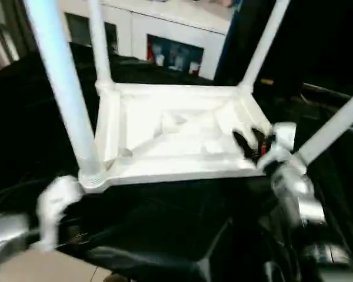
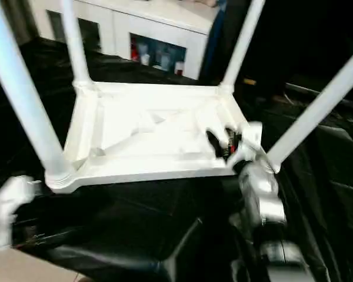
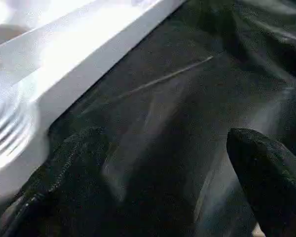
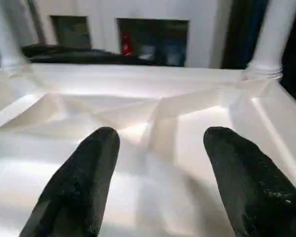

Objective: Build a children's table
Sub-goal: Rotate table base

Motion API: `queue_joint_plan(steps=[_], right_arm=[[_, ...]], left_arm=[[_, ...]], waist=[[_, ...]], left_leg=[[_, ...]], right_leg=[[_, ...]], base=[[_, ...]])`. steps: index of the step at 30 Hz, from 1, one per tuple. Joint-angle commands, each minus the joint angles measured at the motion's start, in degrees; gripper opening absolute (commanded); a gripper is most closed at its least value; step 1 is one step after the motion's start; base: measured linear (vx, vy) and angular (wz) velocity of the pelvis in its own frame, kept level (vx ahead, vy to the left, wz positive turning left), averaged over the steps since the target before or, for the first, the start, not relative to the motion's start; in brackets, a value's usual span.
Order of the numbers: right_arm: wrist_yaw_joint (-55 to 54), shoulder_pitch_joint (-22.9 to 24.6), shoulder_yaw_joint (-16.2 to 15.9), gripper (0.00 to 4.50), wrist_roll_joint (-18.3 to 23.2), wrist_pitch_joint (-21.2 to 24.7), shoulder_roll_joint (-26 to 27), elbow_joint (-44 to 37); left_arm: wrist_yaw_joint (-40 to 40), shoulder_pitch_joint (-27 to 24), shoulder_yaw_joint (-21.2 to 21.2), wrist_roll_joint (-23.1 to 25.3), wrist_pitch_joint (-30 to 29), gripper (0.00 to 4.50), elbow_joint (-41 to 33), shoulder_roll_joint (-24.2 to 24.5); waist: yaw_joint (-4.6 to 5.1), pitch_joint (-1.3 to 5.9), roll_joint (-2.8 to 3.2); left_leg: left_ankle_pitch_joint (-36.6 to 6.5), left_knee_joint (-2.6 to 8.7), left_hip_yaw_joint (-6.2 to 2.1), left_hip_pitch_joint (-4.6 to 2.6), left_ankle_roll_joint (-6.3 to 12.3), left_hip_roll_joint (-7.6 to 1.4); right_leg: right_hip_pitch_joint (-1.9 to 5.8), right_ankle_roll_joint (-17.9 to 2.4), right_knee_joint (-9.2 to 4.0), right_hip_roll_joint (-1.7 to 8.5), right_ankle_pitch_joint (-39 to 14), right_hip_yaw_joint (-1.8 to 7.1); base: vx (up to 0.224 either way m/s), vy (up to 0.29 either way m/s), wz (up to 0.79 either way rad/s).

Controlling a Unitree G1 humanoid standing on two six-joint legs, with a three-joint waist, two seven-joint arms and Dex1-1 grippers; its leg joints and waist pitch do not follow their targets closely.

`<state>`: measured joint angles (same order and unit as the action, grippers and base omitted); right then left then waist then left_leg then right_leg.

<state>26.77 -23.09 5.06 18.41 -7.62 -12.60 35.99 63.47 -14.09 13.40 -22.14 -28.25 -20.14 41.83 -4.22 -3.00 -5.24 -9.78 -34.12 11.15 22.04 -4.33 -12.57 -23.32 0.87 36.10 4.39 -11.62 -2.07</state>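
Left tool [image 3: 163,182]: fingers spread wide, holding nothing, over the black-draped surface [image 1: 165,235] at 8 o'clock, just beside the near-left corner of the children's table [image 1: 176,135]. Right tool [image 4: 158,182]: fingers apart, holding nothing, over the ribbed underside at 4 o'clock. The table lies upside down at centre on the surface, four legs seated in the corner sockets, pointing up. White cabinet [image 1: 165,35] with glass doors stands beyond, at 12 o'clock.

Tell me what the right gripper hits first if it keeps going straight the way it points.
Probably the ribbed underside of the upside-down table top: the right gripper, fingers apart, points across it toward the raised ribs, though depth is hard to judge.
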Motion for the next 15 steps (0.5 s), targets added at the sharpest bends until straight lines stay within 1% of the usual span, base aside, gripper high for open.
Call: queue_joint_plan(steps=[1, 2, 3, 4, 5, 6, 7, 8, 9, 10, 11, 12, 13, 14, 15], right_arm=[[2.28, 4.01, 0.40, 3.07, 0.85, 3.23, -0.78, -8.72], [2.28, 4.01, 0.40, 3.07, 0.85, 3.23, -0.78, -8.72], [5.57, 8.37, -0.09, 3.07, 2.10, 5.53, -1.78, -14.25], [5.95, 9.29, -0.13, 3.07, 2.65, 6.18, -2.12, -15.50], [7.05, 11.55, -0.28, 3.07, 3.91, 7.65, -3.16, -18.42], [8.08, 12.82, -0.25, 3.07, 4.49, 8.18, -4.17, -19.52], [8.69, 13.50, -0.07, 3.07, 4.93, 8.53, -4.78, -19.90], [8.69, 13.50, -0.07, 3.07, 4.93, 8.53, -4.78, -19.90], [9.03, 14.35, 0.03, 3.07, 5.07, 8.93, -5.80, -20.11], [9.18, 14.89, 0.07, 3.07, 4.20, 8.80, -7.07, -19.15], [9.37, 15.41, 0.10, 3.07, 3.24, 8.97, -8.27, -18.41], [9.28, 16.09, 0.39, 3.07, 1.86, 10.03, -9.24, -18.43], [8.74, 16.24, 0.60, 3.07, 0.68, 10.80, -9.95, -17.91], [7.92, 16.54, 0.75, 3.07, -0.31, 12.18, -10.74, -18.03], [6.12, 16.26, 1.36, 3.07, -1.65, 13.49, -12.12, -16.71]], left_arm=[[1.61, -0.21, 5.45, -2.87, 0.75, 4.43, 1.15, 0.94], [1.61, -0.21, 5.45, -2.87, 0.75, 4.43, 1.15, 0.94], [2.06, 0.31, 9.87, -4.60, 1.32, 4.43, 4.93, 2.00], [2.41, 0.15, 10.52, -4.71, 1.94, 4.43, 5.86, 2.52], [3.51, -0.38, 12.11, -4.99, 3.18, 4.43, 8.34, 4.00], [4.12, -0.29, 13.01, -4.95, 3.89, 4.43, 10.54, 5.00], [4.42, 0.02, 13.54, -4.86, 4.63, 4.43, 12.20, 5.53], [4.42, 0.02, 13.54, -4.86, 4.63, 4.43, 12.20, 5.53], [4.51, 1.09, 14.44, -4.99, 5.23, 4.43, 14.43, 5.72], [4.19, 3.09, 15.35, -5.82, 5.62, 4.43, 16.51, 5.37], [3.92, 5.12, 16.04, -6.79, 5.68, 4.43, 18.03, 4.90], [3.84, 7.15, 16.50, -7.93, 5.49, 4.43, 19.15, 4.33], [3.79, 8.47, 16.42, -8.64, 5.33, 4.43, 19.47, 3.87], [3.94, 9.61, 16.06, -9.44, 5.31, 4.43, 19.77, 3.55], [3.51, 12.22, 14.65, -10.69, 4.87, 4.43, 19.85, 2.53]], waist=[[-0.22, 2.53, 1.60], [-0.25, 2.47, 1.56], [-0.34, 2.31, 1.99], [-0.55, 2.33, 1.61], [-0.68, 2.15, 1.77], [-0.85, 2.09, 1.72], [-0.73, 1.86, 1.90], [-0.63, 1.79, 1.92], [-0.48, 1.67, 2.19], [-0.51, 1.65, 2.31], [-0.65, 1.74, 2.45], [-0.70, 1.81, 2.67], [-0.79, 1.81, 2.55], [-0.81, 1.68, 2.52], [-0.63, 1.52, 2.34]], left_leg=[[-22.23, 4.93, -0.38, -1.96, -2.35, -0.60], [-23.00, 5.06, -0.46, -1.97, -2.44, -0.70], [-24.94, 5.24, -0.69, -2.03, -2.83, -0.54], [-26.14, 5.13, -0.69, -2.27, -2.62, -0.61], [-26.46, 5.26, -0.86, -2.15, -2.52, -0.45], [-27.26, 5.34, -0.94, -2.20, -2.41, -0.47], [-29.34, 5.46, -1.12, -2.45, -2.80, -0.49], [-30.50, 5.52, -1.26, -2.50, -3.14, -0.53], [-32.81, 5.67, -1.60, -2.77, -3.86, -0.58], [-34.25, 5.70, -1.74, -3.12, -4.11, -0.52], [-34.65, 5.74, -1.79, -3.49, -4.30, -0.51], [-34.51, 5.81, -1.89, -3.43, -4.43, -0.50], [-34.27, 6.00, -1.95, -3.33, -4.54, -0.51], [-34.93, 6.07, -2.03, -3.37, -4.59, -0.43], [-36.23, 6.08, -2.27, -3.36, -4.51, -0.30]], right_leg=[[0.98, -7.64, -4.95, 1.71, -17.34, 1.98], [0.89, -7.43, -5.07, 1.80, -17.86, 1.99], [0.92, -6.90, -5.29, 1.80, -20.06, 1.89], [0.69, -6.35, -5.60, 1.96, -21.48, 1.97], [0.77, -6.00, -5.78, 1.95, -22.56, 1.95], [0.69, -5.20, -6.09, 2.08, -24.52, 2.01], [0.39, -4.89, -6.43, 2.16, -27.09, 1.89], [0.36, -4.82, -6.55, 2.27, -28.53, 1.82], [0.26, -4.74, -6.84, 2.48, -30.98, 1.58], [0.15, -4.49, -7.18, 2.44, -32.28, 1.41], [0.12, -4.91, -7.27, 2.43, -31.22, 1.32], [0.34, -5.30, -7.16, 2.42, -29.96, 1.31], [0.60, -6.02, -7.07, 2.35, -27.96, 1.26], [0.53, -6.45, -7.09, 2.32, -27.56, 1.27], [0.58, -6.45, -7.20, 2.43, -29.17, 1.15]], base=[[0.000, 0.000, 0.00], [0.000, 0.000, 0.00], [0.000, 0.000, 0.00], [0.000, 0.000, 0.00], [0.000, 0.000, 0.00], [0.000, 0.000, 0.00], [0.000, 0.000, 0.00], [0.000, 0.000, 0.00], [0.000, 0.000, 0.00], [0.000, 0.000, 0.00], [0.000, 0.000, 0.00], [0.000, 0.000, 0.00], [0.000, 0.000, 0.00], [0.000, 0.000, 0.00], [0.000, 0.000, 0.00]])
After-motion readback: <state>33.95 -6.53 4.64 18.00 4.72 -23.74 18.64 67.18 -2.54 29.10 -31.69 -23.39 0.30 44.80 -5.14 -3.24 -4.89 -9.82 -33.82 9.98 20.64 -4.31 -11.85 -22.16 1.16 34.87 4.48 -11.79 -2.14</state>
